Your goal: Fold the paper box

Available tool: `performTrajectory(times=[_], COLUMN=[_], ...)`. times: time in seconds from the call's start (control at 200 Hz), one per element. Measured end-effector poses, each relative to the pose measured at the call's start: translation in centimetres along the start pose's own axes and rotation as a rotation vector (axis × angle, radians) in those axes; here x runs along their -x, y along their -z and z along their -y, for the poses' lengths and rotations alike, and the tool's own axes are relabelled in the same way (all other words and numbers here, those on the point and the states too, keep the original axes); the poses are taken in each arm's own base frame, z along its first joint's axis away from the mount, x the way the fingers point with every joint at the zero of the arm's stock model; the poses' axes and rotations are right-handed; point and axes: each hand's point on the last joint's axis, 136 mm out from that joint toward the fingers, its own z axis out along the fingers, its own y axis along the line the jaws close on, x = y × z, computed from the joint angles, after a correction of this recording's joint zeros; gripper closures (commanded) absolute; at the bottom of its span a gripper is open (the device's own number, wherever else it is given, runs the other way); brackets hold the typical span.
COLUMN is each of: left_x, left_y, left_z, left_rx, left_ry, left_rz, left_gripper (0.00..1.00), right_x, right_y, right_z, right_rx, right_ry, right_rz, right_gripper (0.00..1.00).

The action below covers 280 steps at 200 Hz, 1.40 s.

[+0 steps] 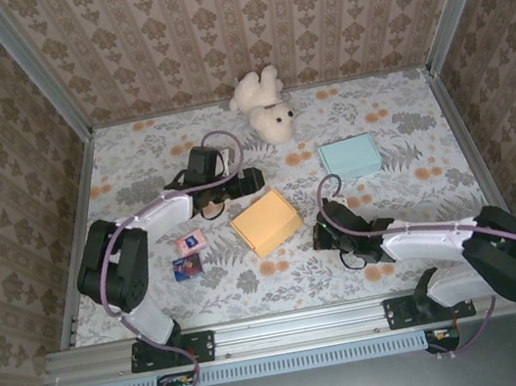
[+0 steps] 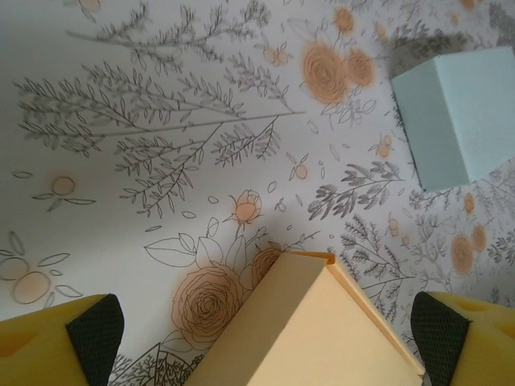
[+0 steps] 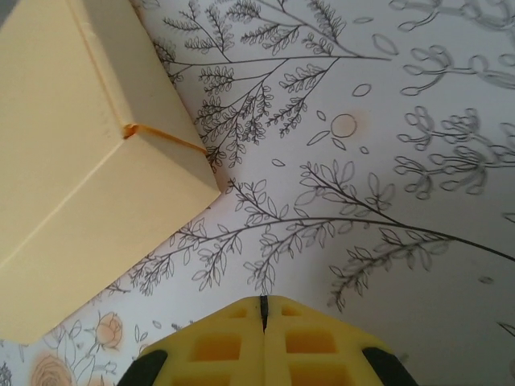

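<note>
L gripper (image 1: 256, 181) fingers (image 2: 84, 342) are spread wide w/ nothing held. In the L wrist view, 1 yellow finger w/ a black pad sits at each bottom corner. A corner of the orange paper box (image 1: 265, 221) pokes up btwn them. It's well off the left-hand pad and close to the right-hand pad, but contact there can't be told. From the top view the box lies flat on the floral table cloth (image 1: 393, 111), just below the L fingertips. It looks closed up, lid down, w/ a thin seam along 1 top edge. R gripper (image 1: 319, 235) fingers (image 3: 314, 346) are pressed together w/ only a hairline seam btwn the 2 yellow tips, and they grip nothing. In the R wrist view the box sits ahead and to the left of those tips, w/ bare cloth btwn, so no touch. A small orange slit shows at its near corner. In the top view the R tips point at the box's right corner, just beside it. A pale blue box (image 1: 350, 156) lies ahead of the L fingers toward the right-hand one, apart from the orange box. A white teddy bear (image 1: 263, 105) is well beyond both grippers at the far wall. 2 small packets, 1 pink (image 1: 190, 244) and 1 dark blue (image 1: 188, 269), lie behind the L fingers by the L forearm, near each other.
</note>
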Motion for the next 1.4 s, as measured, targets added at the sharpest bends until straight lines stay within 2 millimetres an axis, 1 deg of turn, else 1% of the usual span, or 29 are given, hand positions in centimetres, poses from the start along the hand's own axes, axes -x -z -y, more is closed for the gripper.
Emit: performTrajectory(times=[0.09,0.2,0.305,0.46,0.535,0.755,0.945,1.07,1.17,1.4], left_x=[-0.6,-0.9,-1.1,-1.6,-2.1,-4.6,-5.8,-6.0,-6.2,-6.1], left_y=[-1.0,-1.6,-1.9,-2.4,-2.6,-3.3,-3.8,-3.8,-3.9,-4.3], left_z=[-0.3,-0.4,-0.3,0.3,0.6,0.9,2.5,2.9,3.7,4.0], left_rx=[-0.014,-0.026,-0.036,-0.061,-0.072,-0.092,-0.117,-0.136,-0.164,-0.161], left_ry=[0.02,0.031,0.035,0.031,0.033,0.052,0.009,-0.001,0.0,0.021], left_rz=[-0.027,-0.039,-0.042,-0.047,-0.055,-0.092,-0.085,-0.053,-0.033,-0.01], left_gripper=[0.05,0.05,0.06,0.06,0.06,0.07,0.07,0.07,0.08,0.08], right_x=[-0.1,-0.1,0.0,0.7,1.0,1.4,1.7,1.8,2.0,2.1], right_y=[-1.0,-2.0,-2.4,-2.9,-3.3,-4.2,-4.6,-4.8,-5.2,-5.3], right_z=[-0.4,-0.7,-0.7,-0.8,-0.9,-1.5,-1.7,-1.9,-2.2,-2.3], right_rx=[0.014,0.03,0.039,0.046,0.051,0.075,0.085,0.087,0.093,0.121], right_ry=[-0.017,-0.042,-0.059,-0.078,-0.086,-0.101,-0.108,-0.107,-0.105,-0.118], right_rz=[-0.025,-0.045,-0.054,-0.049,-0.05,-0.054,-0.056,-0.061,-0.065,-0.083], right_gripper=[1.0,1.0,1.0,1.0,1.0,1.0,1.0,1.0,1.0,1.0])
